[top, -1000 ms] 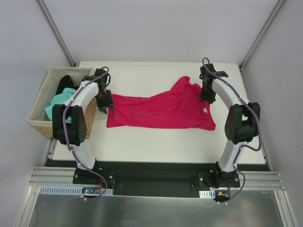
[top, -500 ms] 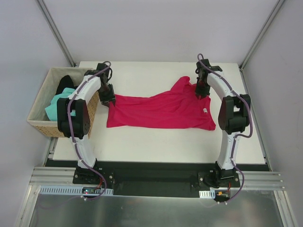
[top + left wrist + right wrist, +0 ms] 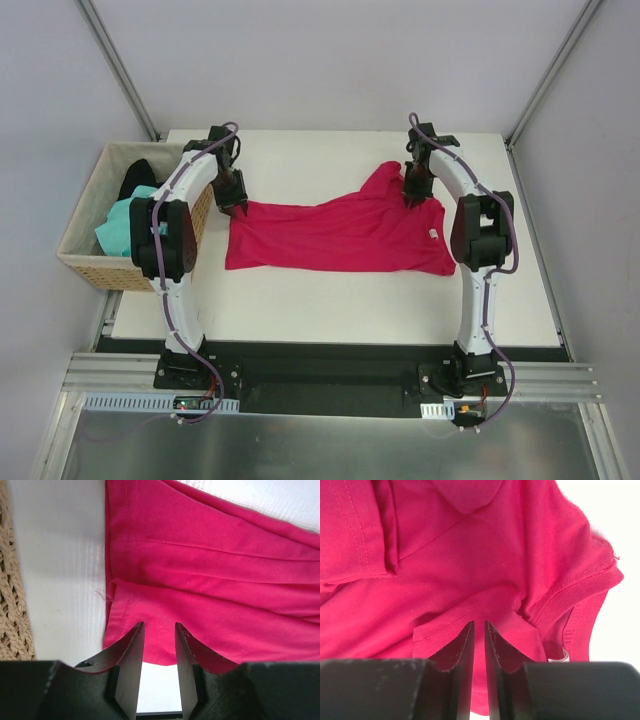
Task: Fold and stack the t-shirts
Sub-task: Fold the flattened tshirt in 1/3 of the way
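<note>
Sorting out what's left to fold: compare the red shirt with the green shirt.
The red shirt lies spread out on the table; the green shirt sits bunched in the basket. The red shirt has the left gripper and the right gripper at its far edge; no gripper is at the green shirt. Neither is folded yet.

We see a tan woven basket point(image 3: 85, 262) at the left edge of the white worktop point(image 3: 330, 300); from the left wrist view its weave point(image 3: 10, 605) shows just beside the bare white surface. Two grey metal posts point(image 3: 120, 70) slant up from the far corners, with plain pale walls point(image 3: 330, 60) behind and at both sides. Along the near edge runs a black rail point(image 3: 320, 375), and below it lies a dull metal sheet point(image 3: 320, 445).
</note>
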